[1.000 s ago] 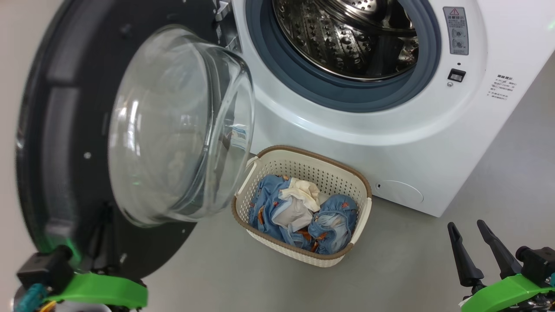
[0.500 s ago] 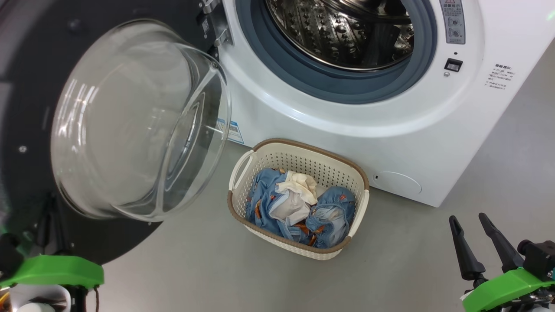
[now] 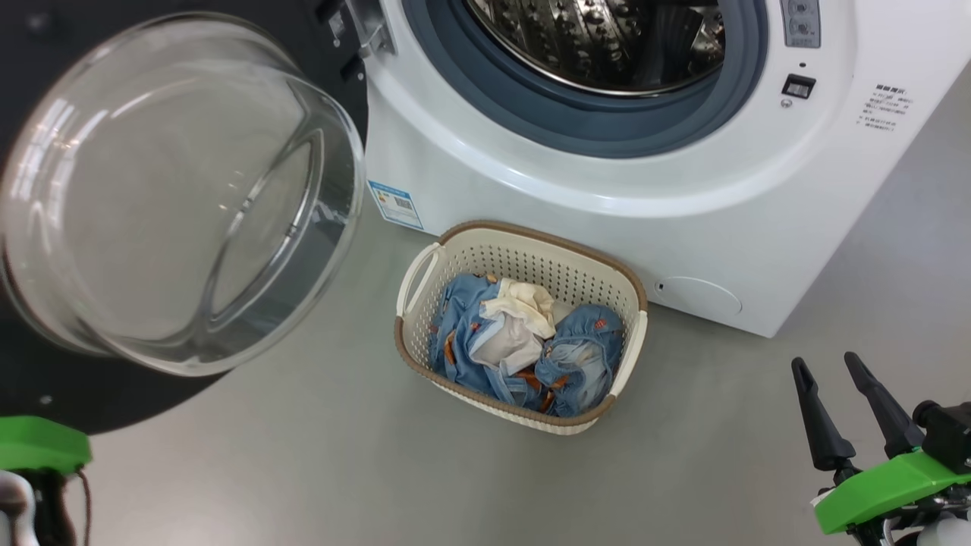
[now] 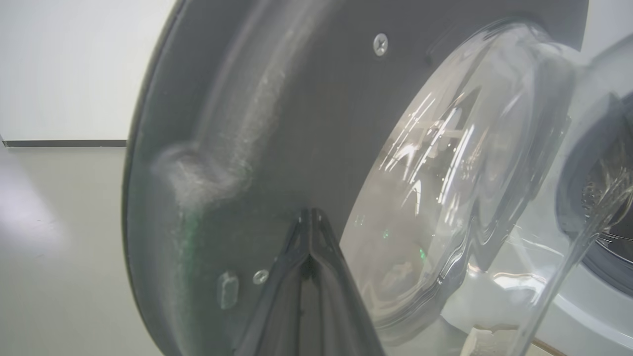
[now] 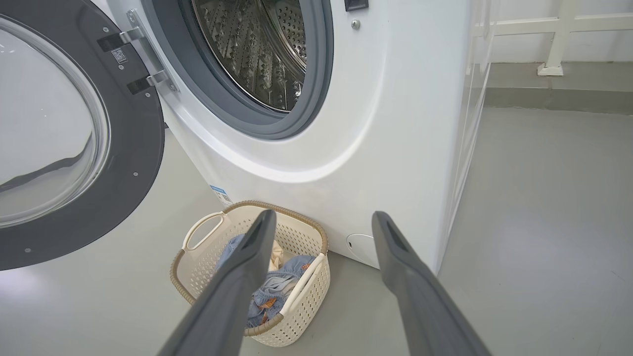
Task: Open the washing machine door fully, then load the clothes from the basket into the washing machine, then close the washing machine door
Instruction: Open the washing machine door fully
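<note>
Your left gripper (image 4: 310, 217) has its jaws pressed together with nothing between them. The tips point at the dark inner ring of the washing machine door (image 4: 277, 123), just beside the glass bowl — whether they touch it you cannot tell. The door stands swung wide on its hinges at the left side of the washing machine (image 3: 607, 220), and its bowl window bulges toward you in the head view.

Your right gripper (image 3: 825, 364) hangs at the lower right over the grey floor (image 3: 303, 470), jaws apart and holding nothing, well apart from the basket (image 3: 523, 262). In the right wrist view its fingers (image 5: 237, 277) frame the basket and the machine's lower front.

The basket sits on the floor just in front of the machine, below the open drum (image 3: 592, 38) and its blue-grey gasket (image 3: 607, 129). The clothes (image 3: 523, 341) lie bunched inside the basket — light blue fabric with orange prints, a cream-white piece on top. A small blue label (image 3: 394, 203) sits at the machine's lower left corner.
</note>
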Robot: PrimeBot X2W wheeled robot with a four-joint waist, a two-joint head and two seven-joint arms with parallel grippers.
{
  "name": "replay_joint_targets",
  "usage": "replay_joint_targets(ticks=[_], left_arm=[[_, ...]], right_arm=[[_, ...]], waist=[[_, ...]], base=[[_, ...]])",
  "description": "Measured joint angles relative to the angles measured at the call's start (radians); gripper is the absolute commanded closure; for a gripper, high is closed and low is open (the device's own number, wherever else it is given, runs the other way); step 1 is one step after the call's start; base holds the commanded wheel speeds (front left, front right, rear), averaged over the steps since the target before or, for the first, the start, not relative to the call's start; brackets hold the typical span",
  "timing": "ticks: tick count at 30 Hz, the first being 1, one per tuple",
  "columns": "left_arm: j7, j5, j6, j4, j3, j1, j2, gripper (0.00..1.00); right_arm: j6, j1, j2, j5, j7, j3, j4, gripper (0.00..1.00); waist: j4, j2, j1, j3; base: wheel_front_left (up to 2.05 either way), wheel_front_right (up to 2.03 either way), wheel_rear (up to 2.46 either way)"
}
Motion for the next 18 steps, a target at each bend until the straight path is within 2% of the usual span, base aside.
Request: replay_joint_targets(ticks=[18], left_arm=[[0.000,0.132,-0.073,0.276,0.189,-0.242,0.087,1.00]], right_arm=[[0.000,-0.066,-0.017,-0.009,0.000,0.016,-0.002,0.00]], waist=[[-0.050,0.0000,0.0000,0.084]], base=[[0.00,0.00,0.00]])
